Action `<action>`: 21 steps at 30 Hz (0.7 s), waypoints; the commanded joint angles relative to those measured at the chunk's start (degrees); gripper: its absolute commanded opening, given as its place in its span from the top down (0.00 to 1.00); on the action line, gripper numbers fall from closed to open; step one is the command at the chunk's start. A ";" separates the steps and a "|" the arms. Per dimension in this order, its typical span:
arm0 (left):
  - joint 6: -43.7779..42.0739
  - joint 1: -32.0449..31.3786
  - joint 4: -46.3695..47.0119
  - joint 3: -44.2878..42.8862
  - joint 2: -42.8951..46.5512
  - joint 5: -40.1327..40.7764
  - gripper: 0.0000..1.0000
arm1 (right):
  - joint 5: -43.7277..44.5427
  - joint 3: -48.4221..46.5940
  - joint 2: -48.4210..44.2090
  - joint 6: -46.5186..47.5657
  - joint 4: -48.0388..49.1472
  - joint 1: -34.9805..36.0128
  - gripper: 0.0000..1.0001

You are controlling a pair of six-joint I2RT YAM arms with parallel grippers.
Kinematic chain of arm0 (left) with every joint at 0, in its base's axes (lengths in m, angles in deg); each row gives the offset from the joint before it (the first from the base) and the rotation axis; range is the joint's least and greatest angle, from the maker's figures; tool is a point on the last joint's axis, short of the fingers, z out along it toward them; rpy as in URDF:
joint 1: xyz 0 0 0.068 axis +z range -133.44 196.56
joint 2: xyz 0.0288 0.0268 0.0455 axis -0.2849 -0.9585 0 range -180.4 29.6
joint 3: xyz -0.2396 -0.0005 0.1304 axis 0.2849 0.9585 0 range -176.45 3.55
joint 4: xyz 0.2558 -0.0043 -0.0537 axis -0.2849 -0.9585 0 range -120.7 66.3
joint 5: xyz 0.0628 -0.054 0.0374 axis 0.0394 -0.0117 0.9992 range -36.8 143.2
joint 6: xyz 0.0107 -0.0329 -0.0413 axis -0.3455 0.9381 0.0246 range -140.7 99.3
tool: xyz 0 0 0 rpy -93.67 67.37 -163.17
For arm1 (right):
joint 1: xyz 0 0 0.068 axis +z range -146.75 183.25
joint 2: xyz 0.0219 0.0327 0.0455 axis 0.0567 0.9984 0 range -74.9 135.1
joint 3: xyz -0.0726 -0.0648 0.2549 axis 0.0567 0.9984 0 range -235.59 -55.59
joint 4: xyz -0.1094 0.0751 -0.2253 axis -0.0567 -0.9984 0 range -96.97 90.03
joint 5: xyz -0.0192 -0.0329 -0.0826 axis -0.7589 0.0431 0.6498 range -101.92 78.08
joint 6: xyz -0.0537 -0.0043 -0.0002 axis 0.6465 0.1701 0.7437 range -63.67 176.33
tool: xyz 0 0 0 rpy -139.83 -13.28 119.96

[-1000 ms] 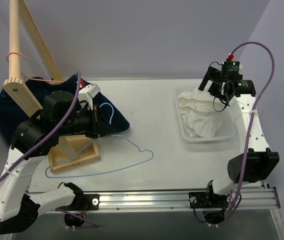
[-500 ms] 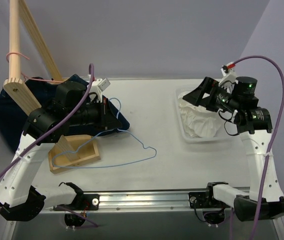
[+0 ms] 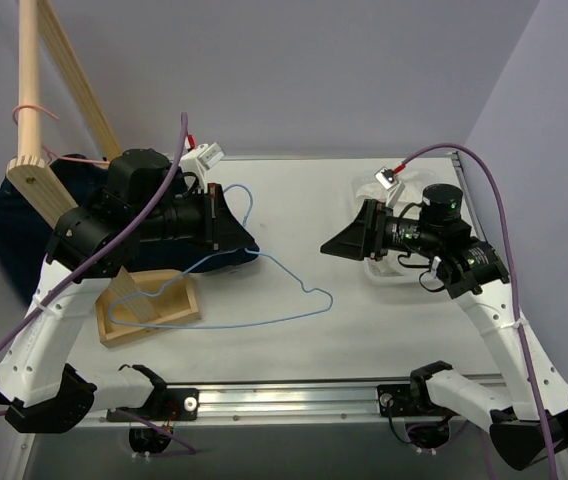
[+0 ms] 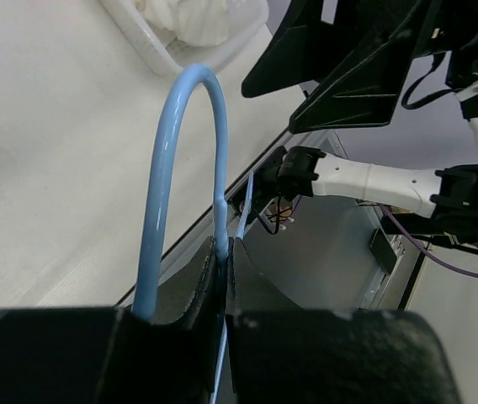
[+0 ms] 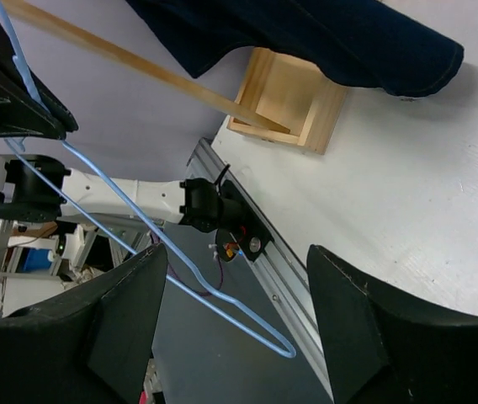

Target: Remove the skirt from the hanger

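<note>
Top view: left gripper [image 3: 220, 220] sat over the left-centre of the table [image 3: 304, 190]. In its wrist view the jaws were pressed together on the light-blue wire hanger [image 4: 163, 160], pinching the wire just below the hook. The hook arched out beyond the fingers [image 4: 193, 290]. The triangular body of the hanger ran from the grip toward the near side, one corner out to the right of centre and the other over the wooden rack base [image 3: 154, 305]. Could not tell whether the wire touched the table.

No cloth on the hanger. The skirt [image 4: 190, 17] lay as a crumpled white heap in the clear tray [image 4: 153, 52] at the far right, well apart from the hanger. From above it was mostly hidden behind the right arm.

Right gripper [image 3: 339, 245] hung just left of the tray, pointing toward the left arm. Its fingers [image 5: 121, 324] were spread wide with nothing between them.

Dark navy garment [image 3: 4, 215] lay at the far left by the wooden rack post [image 3: 32, 90], under the left arm. Pink wire hanger [image 3: 30, 109] hung on the post.
</note>
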State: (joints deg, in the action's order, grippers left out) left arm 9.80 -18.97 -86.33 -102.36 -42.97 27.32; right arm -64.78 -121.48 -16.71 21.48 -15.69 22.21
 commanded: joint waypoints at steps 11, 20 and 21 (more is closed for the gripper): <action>5.18 2.04 11.38 -5.54 -0.46 -11.63 0.98 | -14.72 -4.16 -5.10 -1.00 2.28 0.20 0.47; 8.43 7.57 16.83 -4.22 0.24 -18.58 0.98 | -19.56 -3.11 -8.27 -4.35 3.77 0.11 0.49; 9.83 8.97 17.88 -3.26 0.42 -19.54 0.98 | -19.73 -3.11 -8.36 -4.26 3.60 0.11 0.49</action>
State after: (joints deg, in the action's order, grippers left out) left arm 16.62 -12.39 -75.40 -105.60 -43.47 12.21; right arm -80.45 -123.49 -24.42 18.33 -13.81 22.21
